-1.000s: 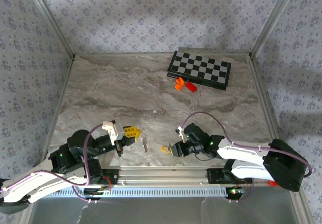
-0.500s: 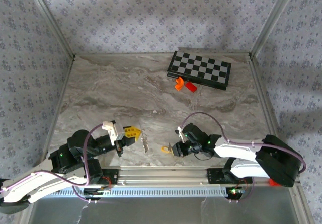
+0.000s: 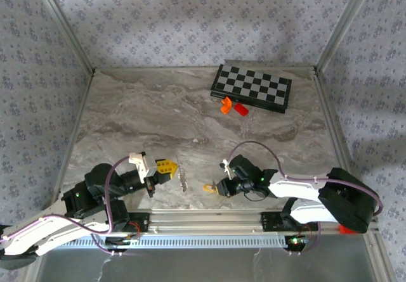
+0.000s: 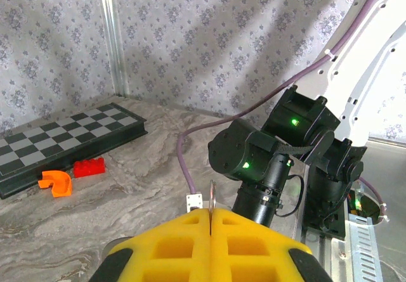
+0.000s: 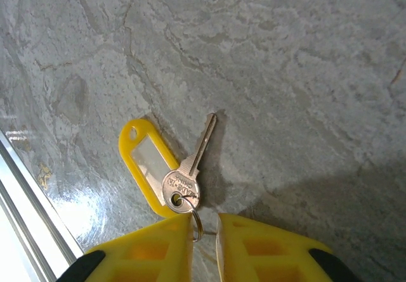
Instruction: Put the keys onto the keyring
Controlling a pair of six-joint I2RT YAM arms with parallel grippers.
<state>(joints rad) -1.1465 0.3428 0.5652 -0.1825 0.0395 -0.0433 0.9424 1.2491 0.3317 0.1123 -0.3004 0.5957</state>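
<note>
Key flat on counter, dead ahead of right pincer: head nearest, blade running away and a touch right, yellow tag alongside on left. Head's small loop sitting in that pincer's narrow slit, not clamped yet. Left pincer farther off, pressed shut on thin metal edge, probably keyring. Right arm nearer.
</note>
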